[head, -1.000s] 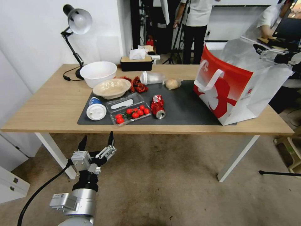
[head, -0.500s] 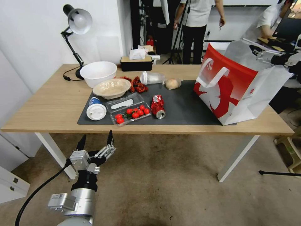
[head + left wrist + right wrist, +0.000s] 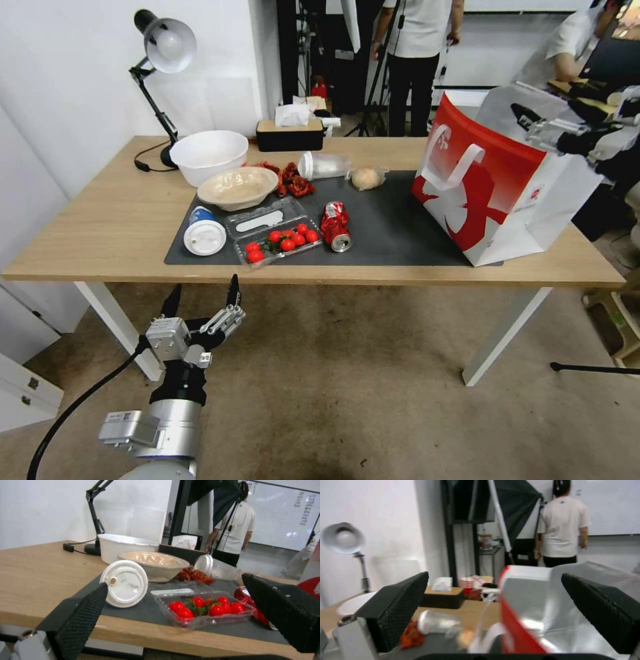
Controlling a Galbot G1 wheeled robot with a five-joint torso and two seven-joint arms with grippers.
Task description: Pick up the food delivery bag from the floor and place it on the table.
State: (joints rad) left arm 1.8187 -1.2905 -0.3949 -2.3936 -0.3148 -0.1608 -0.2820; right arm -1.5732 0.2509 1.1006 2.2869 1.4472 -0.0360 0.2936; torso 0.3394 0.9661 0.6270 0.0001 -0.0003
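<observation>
The food delivery bag (image 3: 497, 193), red and white with a silver lining, stands on the right end of the table (image 3: 100, 220), partly on the dark mat (image 3: 393, 227). Its white handle (image 3: 453, 163) hangs down the red side. My right gripper (image 3: 533, 127) hovers open over the bag's open top. In the right wrist view the bag's red rim (image 3: 505, 600) lies between the spread fingers (image 3: 400, 605) without touching them. My left gripper (image 3: 204, 293) waits open in front of the table's front edge, above the floor (image 3: 347, 387).
On the mat lie a crushed red can (image 3: 335, 227), a clear tomato box (image 3: 280, 240), a lidded cup (image 3: 203, 233), a tan bowl and a tipped plastic cup (image 3: 325, 165). A desk lamp (image 3: 163, 47) and a tissue box (image 3: 290, 133) stand at the back.
My right gripper has shifted left and slightly lower over the bag's mouth. The bag's top edge has sagged a little and its handle has swung. The left arm has stayed put.
</observation>
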